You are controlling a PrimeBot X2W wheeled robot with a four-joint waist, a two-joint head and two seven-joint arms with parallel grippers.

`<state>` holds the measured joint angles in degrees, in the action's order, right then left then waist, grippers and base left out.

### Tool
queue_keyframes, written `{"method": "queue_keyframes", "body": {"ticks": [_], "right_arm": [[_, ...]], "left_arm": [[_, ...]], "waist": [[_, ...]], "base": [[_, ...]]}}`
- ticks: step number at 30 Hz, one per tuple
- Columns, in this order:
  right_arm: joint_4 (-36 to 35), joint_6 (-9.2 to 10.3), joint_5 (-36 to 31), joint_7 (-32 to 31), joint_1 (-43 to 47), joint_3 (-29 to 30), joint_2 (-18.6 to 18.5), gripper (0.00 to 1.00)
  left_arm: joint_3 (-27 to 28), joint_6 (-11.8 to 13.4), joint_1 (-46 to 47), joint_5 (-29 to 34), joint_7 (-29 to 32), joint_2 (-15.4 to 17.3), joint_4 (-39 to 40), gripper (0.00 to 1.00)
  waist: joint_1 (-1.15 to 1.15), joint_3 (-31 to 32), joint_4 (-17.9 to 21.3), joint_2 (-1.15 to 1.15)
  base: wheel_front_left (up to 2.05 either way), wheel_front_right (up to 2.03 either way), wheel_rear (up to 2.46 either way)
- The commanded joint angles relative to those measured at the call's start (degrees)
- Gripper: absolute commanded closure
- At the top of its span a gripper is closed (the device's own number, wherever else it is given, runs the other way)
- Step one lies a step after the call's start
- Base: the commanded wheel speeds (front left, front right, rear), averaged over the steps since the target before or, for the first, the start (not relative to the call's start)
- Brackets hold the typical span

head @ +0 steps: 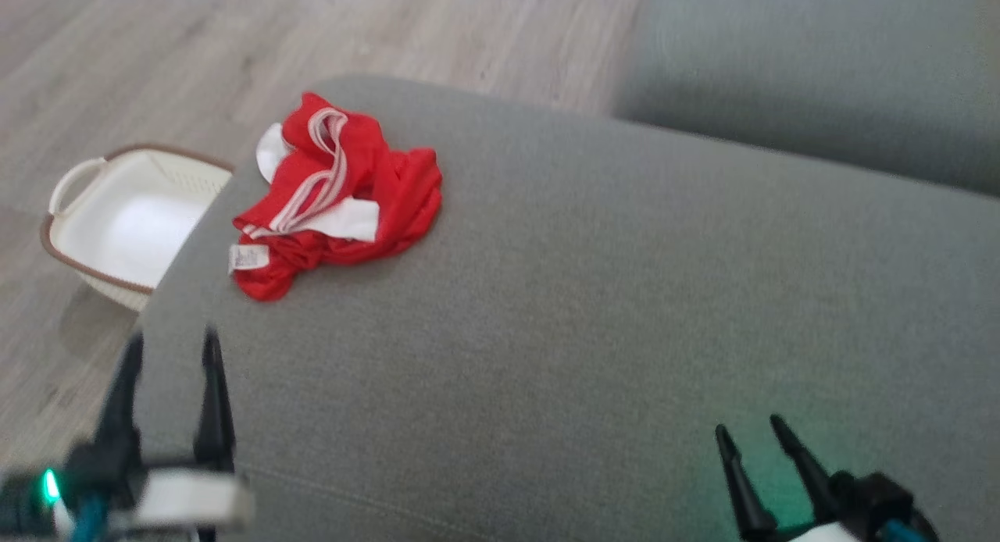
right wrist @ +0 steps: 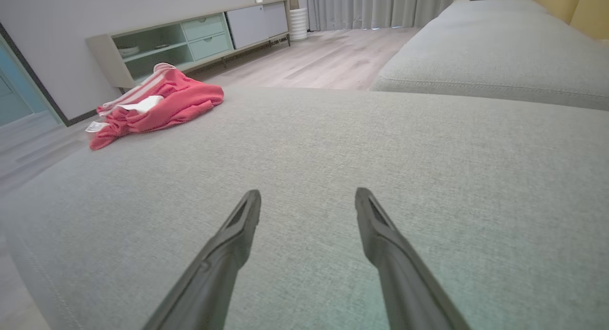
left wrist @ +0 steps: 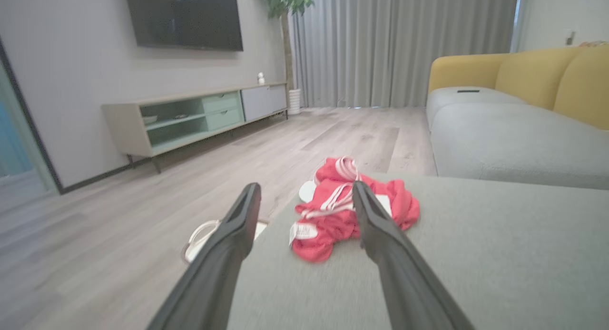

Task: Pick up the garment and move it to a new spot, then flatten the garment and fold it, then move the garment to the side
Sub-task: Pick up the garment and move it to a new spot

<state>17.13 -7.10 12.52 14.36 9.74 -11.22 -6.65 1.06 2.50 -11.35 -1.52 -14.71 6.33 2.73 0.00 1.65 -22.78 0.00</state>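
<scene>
The garment (head: 344, 194) is a crumpled red piece with white stripes and a white label, lying near the far left corner of the grey ottoman (head: 586, 292). My left gripper (head: 173, 347) hangs open over the ottoman's near left edge, well short of the garment, with nothing between its fingers. In the left wrist view the garment (left wrist: 342, 211) lies ahead between and beyond the open left gripper (left wrist: 307, 189). At the near right, my right gripper (head: 748, 429) stands open above bare cushion. The right wrist view shows the garment (right wrist: 157, 106) far off to the upper left of the open right gripper (right wrist: 308, 194).
A white laundry basket (head: 117, 222) with a brown rim stands on the wood floor beside the ottoman's left edge. A grey sofa seat (head: 820, 73) with yellow backrests (left wrist: 533, 73) lies beyond on the right. A low TV cabinet (left wrist: 195, 116) stands along the left wall.
</scene>
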Motion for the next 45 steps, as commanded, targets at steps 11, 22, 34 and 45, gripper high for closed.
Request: {"method": "queue_keyframes", "body": {"ticks": [11,22,34,45], "right_arm": [[-3.61,-0.39,-0.16,0.63,-9.29,-2.23,-8.83,0.00],[-8.67,-0.39,2.10,0.63,-11.85,-1.84,-14.33,0.00],[-11.23,-0.39,2.97,0.63,-12.02,-0.61,-16.43,0.00],[-10.26,-0.39,3.46,0.63,-12.03,-1.68,-13.97,0.00]], "left_arm": [[1.05,-6.31,30.38,0.58,-0.29,8.72,-16.56,0.00],[-1.84,-9.68,53.21,-4.96,4.68,12.70,-51.33,0.00],[-3.90,-8.99,61.12,-6.10,3.65,13.44,-66.97,0.11],[-6.52,-9.55,62.14,-5.21,-0.25,12.77,-59.64,1.00]], "waist": [[0.00,-10.48,5.47,0.00],[0.00,-20.30,11.72,0.00],[0.00,-24.91,12.90,0.00],[0.00,-22.01,11.13,0.00]], "base": [[0.00,0.00,0.00],[0.00,0.00,0.00],[0.00,0.00,0.00],[0.00,0.00,0.00]]}}
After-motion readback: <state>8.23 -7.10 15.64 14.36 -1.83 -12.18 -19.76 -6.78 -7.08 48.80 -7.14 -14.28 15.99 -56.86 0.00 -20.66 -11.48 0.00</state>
